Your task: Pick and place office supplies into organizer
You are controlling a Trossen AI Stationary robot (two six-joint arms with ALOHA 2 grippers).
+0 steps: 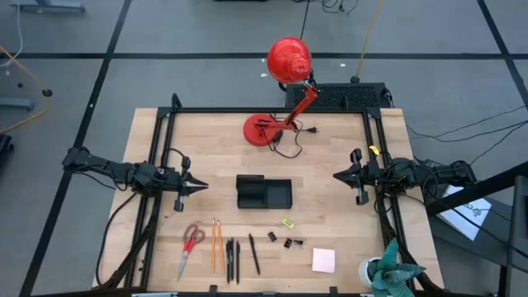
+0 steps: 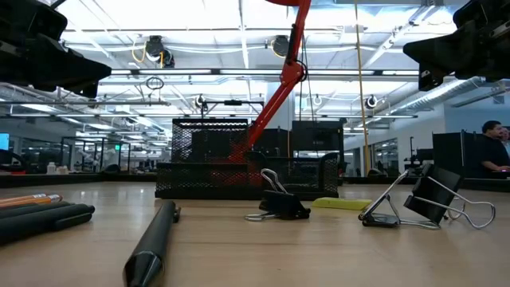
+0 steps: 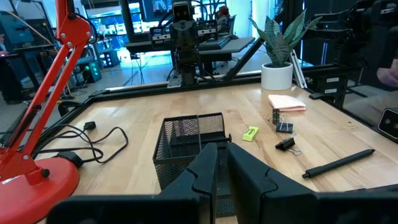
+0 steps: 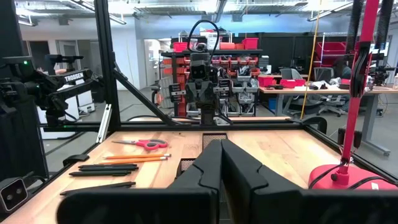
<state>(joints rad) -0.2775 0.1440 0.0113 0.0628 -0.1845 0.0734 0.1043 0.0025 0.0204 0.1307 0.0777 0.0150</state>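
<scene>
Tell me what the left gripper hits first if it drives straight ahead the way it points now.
Most likely the organizer: the left gripper, fingers shut, points across the table at it. It may sit high enough to pass over; height is unclear.

High view straight down over whole table (image 1: 346, 157). Low view level at tabletop, close to binder clips (image 2: 279, 203). Wrist views face each other across organizer (image 3: 193, 134).

One word is showing clearly: "TROSSEN" is standing in white letters on the dark robot arm (image 4: 73, 77), which is standing off the table, outside the frame, to the side of the red scissors (image 4: 144, 144). Nothing else is reading clearly; the paper sheet (image 1: 464, 211) lying beyond the table edge near the potted plant (image 1: 388, 271) is carrying dark marks that are too small to make out.
</scene>
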